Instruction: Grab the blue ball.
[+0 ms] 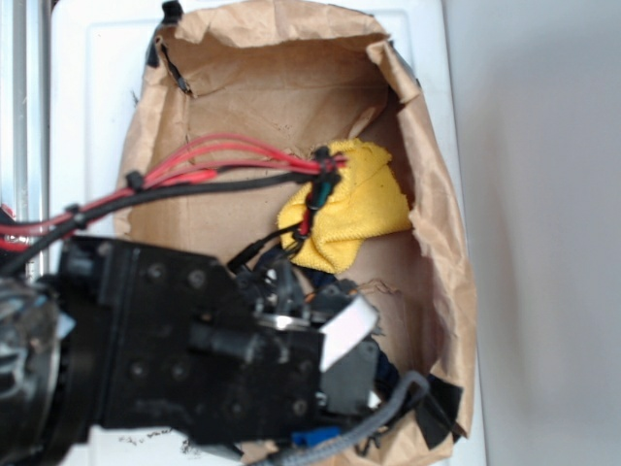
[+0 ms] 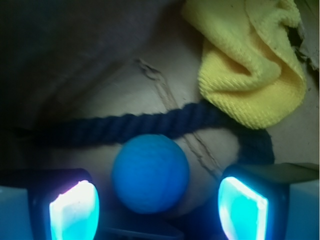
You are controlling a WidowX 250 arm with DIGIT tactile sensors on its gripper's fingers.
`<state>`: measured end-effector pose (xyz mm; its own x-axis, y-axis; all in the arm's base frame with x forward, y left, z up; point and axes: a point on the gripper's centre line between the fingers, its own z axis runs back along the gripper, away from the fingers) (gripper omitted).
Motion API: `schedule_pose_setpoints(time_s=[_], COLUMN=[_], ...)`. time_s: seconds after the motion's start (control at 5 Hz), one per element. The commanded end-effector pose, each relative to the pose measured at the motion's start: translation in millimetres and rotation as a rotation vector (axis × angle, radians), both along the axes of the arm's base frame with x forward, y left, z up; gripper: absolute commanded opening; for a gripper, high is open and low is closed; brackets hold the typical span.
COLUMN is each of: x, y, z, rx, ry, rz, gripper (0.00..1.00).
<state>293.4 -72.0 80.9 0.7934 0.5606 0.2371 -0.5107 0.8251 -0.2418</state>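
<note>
Wrist view: claw (image 2: pixel 159 207) wide open, gripping nothing, straddling the blue ball (image 2: pixel 150 173) for a pinch; rope (image 2: pixel 150 125) at ball's 12 o'clock, cloth (image 2: pixel 250 70) at 1.

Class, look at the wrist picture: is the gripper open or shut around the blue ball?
Open. The gripper has its two fingers spread on either side of the blue ball, with a gap showing on each side.

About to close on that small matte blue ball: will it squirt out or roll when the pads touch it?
The small matte blue ball is round, so an off-centre squeeze would probably roll it. It sits roughly centred in the open claw, which should help. Its matte surface looks grippy rather than slick. The thick navy rope lying right behind it may stop a backward roll.
</note>
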Motion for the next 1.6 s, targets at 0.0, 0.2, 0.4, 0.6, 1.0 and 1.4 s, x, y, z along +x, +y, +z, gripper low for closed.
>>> schedule_pose_setpoints(time_s=[0.0,0.2,0.4,0.6,1.0,1.4], x=[1.5,8.0,20.9,30.8,31.8,39.4], y=[8.4,1.1,-8.3,-13.2,-7.7,32.4], z=[1.5,-8.3,-20.3,-29.9,-7.9,49.0], rx=[0.019,0.013,0.039,0.058,0.042,-0.016], ry=[-0.058,-0.067,-0.098,-0.097,-0.027,0.111], rz=[-0.041,-0.077,-0.049,-0.069,-0.009,0.085], gripper=[1.00,1.00,1.00,1.00,0.00,0.00])
